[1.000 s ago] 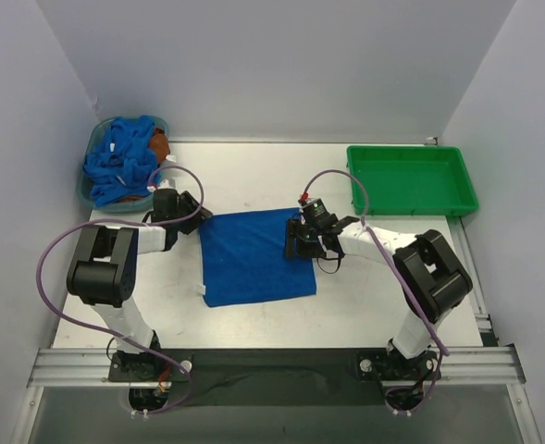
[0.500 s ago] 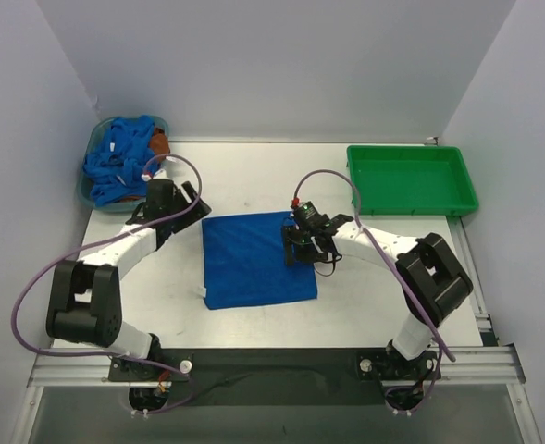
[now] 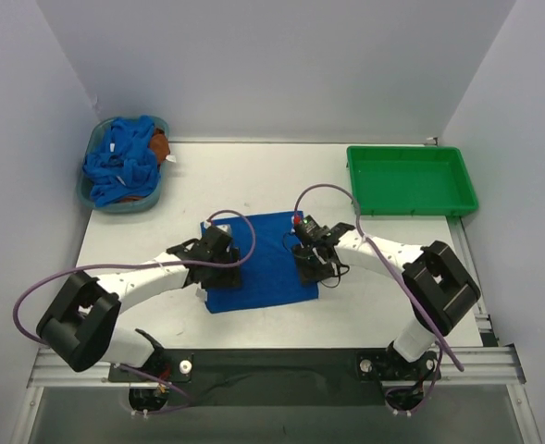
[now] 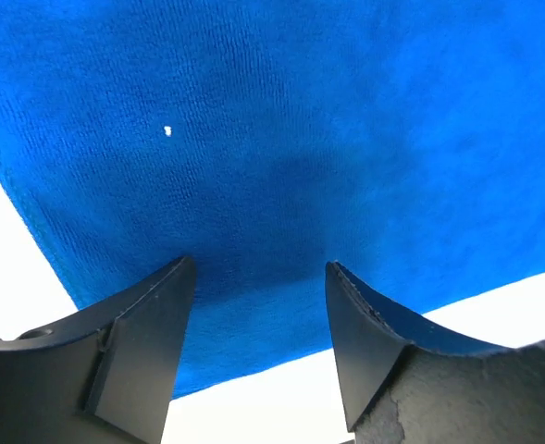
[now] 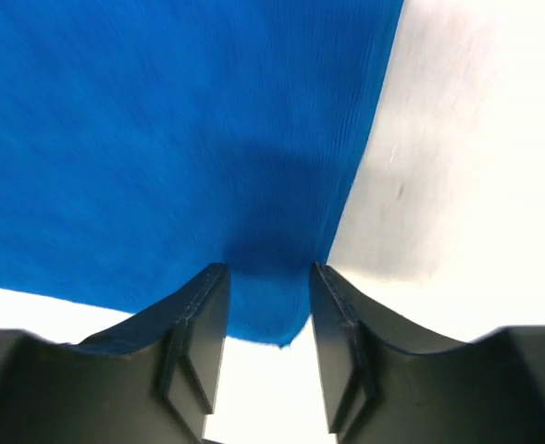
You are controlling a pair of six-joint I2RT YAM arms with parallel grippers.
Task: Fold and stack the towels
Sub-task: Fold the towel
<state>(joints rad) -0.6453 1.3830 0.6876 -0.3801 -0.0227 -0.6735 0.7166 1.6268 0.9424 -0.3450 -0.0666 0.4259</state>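
Observation:
A blue towel (image 3: pixel 267 250) lies spread flat on the white table. My left gripper (image 3: pixel 226 274) is open, low over the towel's near-left part; in the left wrist view (image 4: pixel 258 324) its fingers (image 4: pixel 147 338) straddle the cloth (image 4: pixel 281 139) just inside the near edge. My right gripper (image 3: pixel 312 268) is open at the towel's near-right corner; in the right wrist view (image 5: pixel 267 319) the corner (image 5: pixel 263 314) sits between its fingers (image 5: pixel 198 324). Neither gripper holds anything.
A teal basket (image 3: pixel 92 190) holding several crumpled blue towels (image 3: pixel 122 162) stands at the far left. A green tray (image 3: pixel 411 180) stands at the far right. Grey walls close in the table on three sides.
My left arm has swung from beyond the towel's far-left corner down onto its near-left part. My right gripper has slid along the right edge toward the near-right corner.

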